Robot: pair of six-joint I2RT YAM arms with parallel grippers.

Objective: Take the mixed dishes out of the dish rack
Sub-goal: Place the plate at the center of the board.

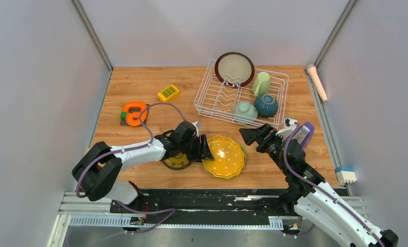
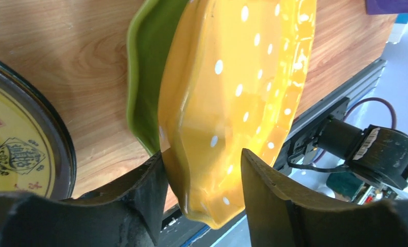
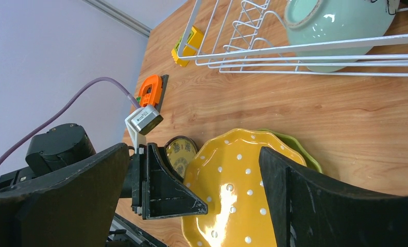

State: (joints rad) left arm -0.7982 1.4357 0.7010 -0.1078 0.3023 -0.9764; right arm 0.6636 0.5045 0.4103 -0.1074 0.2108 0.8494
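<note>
The orange white-dotted plate [image 1: 225, 157] lies on the green scalloped plate [image 2: 148, 67] on the wood near the front. My left gripper [image 1: 206, 148] has its jaws apart around the orange plate's left rim [image 2: 243, 77]; one finger touches it, the other shows a gap. The small black yellow-patterned plate [image 1: 177, 162] lies beside it, partly under the arm. My right gripper [image 1: 247, 135] is open and empty, right of the orange plate [image 3: 243, 190]. The dish rack [image 1: 212, 98] holds the maroon-rimmed plate [image 1: 234, 68], green mug [image 1: 261, 83], mint bowl [image 1: 244, 110] and teal bowl [image 1: 266, 104].
A yellow toy block [image 1: 168, 92] and an orange ring-shaped thing [image 1: 134, 112] sit left of the rack. A pink cylinder [image 1: 317, 81] lies along the right wall. A white and blue block [image 1: 345, 175] sits at the right edge.
</note>
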